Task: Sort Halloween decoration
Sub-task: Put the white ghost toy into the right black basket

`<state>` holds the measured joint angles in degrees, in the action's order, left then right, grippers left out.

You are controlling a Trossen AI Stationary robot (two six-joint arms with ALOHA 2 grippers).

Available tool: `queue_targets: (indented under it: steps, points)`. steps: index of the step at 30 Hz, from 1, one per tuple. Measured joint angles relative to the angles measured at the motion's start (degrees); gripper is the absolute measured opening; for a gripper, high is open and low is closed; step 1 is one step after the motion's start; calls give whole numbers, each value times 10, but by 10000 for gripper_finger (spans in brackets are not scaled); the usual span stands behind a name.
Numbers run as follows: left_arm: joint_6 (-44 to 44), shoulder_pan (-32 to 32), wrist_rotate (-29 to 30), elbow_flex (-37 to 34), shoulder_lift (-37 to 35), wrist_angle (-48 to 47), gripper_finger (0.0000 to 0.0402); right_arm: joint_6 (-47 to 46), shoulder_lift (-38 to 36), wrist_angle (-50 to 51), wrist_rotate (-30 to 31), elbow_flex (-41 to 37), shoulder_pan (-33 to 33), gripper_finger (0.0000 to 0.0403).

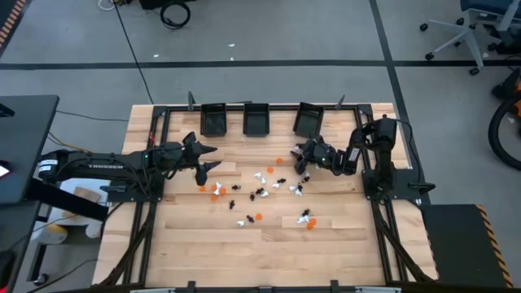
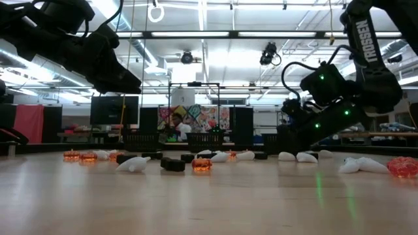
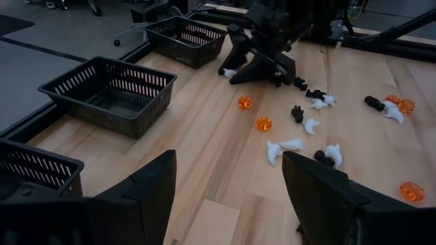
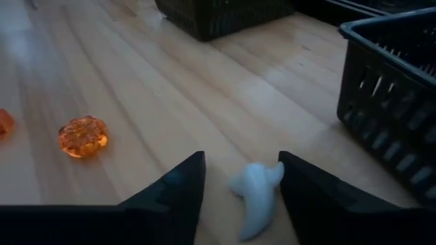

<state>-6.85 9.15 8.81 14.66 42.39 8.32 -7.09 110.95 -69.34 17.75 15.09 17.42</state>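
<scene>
The Halloween trinkets (image 1: pixel 260 194) lie scattered over the middle of the wooden table (image 1: pixel 342 244), well apart from the three black bins (image 1: pixel 257 119) at its far edge. The right gripper (image 4: pixel 240 178) is low at the table with a small white curved piece (image 4: pixel 256 197) between its spread fingers, not yet clenched on it, while the left gripper (image 1: pixel 208 158) waits released above the table's left part. These pieces look light, hard and smooth, so I think one may slip or flick away; it is better to pinch it across its thicker middle.
</scene>
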Motion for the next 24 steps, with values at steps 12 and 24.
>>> queue_targets:
  steps: [12,24]
  points:
    - [2,0,0,0,0,0,254,15,-1,-3,-14,0,-16,107]
    - [2,0,0,0,0,0,254,33,-44,36,-20,-2,-31,85]
